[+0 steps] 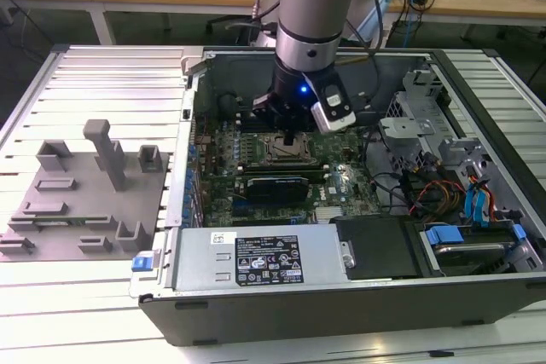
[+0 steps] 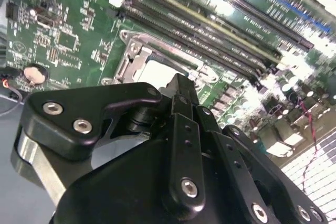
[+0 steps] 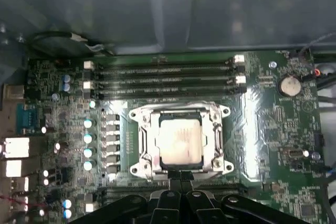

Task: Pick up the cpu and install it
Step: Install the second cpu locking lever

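One small flat square cpu with a silvery-white top [image 3: 180,140] sits in the square metal socket frame [image 3: 139,145] on the green motherboard [image 3: 273,129], and in the first wrist view nothing covers it. My black end effector [image 3: 181,178] hangs just above the frame's edge, fingers together and holding nothing. In the second wrist view the cpu [image 2: 157,72] shows pale just beyond my fingertips. Four long memory slots [image 3: 165,80] run in a row beside the socket, and one round silver coin battery [image 3: 288,84] lies near the board's corner. In the exterior view the open black computer case [image 1: 341,304] holds the board, a black card [image 1: 275,187] and one blue-handled drive [image 1: 444,234]. One grey plastic tray with upright posts [image 1: 77,210] rests on the ribbed metal desk [image 1: 111,70], well apart on the exterior view's left.
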`<state>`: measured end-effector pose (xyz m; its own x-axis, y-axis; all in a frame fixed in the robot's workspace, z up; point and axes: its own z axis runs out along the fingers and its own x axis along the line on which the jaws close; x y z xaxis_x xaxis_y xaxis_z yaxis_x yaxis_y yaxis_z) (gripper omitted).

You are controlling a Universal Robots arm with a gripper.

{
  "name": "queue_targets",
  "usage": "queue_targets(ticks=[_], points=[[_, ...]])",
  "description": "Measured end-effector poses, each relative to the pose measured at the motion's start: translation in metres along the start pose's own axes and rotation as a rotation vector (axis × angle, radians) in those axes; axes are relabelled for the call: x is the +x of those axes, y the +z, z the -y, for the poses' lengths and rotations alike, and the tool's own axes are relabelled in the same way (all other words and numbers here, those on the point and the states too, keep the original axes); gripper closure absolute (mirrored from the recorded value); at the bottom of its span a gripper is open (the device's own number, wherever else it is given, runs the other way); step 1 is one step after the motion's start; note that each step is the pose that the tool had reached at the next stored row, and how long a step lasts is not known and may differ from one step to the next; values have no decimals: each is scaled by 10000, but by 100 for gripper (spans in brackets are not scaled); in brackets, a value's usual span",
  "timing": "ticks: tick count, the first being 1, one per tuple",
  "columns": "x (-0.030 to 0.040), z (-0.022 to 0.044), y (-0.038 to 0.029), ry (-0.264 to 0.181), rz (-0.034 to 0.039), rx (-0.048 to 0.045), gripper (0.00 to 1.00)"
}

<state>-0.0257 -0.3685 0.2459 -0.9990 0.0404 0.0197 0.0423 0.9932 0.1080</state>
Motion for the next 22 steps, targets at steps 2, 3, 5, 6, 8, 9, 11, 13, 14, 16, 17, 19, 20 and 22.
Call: queue_targets(ticks=[2, 3, 5, 6, 8, 9, 11, 13, 14, 16, 17, 19, 20, 22], points=[[-4, 70, -8, 0, 0, -1, 89], [0, 78, -7, 2, 1, 0, 89], [40, 91, 0, -4, 7, -2, 89], [52, 94, 4, -13, 6, -2, 89], [75, 100, 17, -126, -7, 2, 89], [80, 102, 23, -224, -18, 5, 89], [96, 107, 33, -376, -34, 7, 89], [128, 113, 50, -521, -49, 8, 89], [151, 117, 63, -583, -56, 11, 89], [172, 124, 89, -661, -65, 12, 89], [185, 128, 111, -709, -70, 10, 89], [206, 137, 161, -793, -79, 6, 89], [216, 143, 189, -828, -83, 3, 89], [238, 158, 242, -863, -87, -12, 89]])
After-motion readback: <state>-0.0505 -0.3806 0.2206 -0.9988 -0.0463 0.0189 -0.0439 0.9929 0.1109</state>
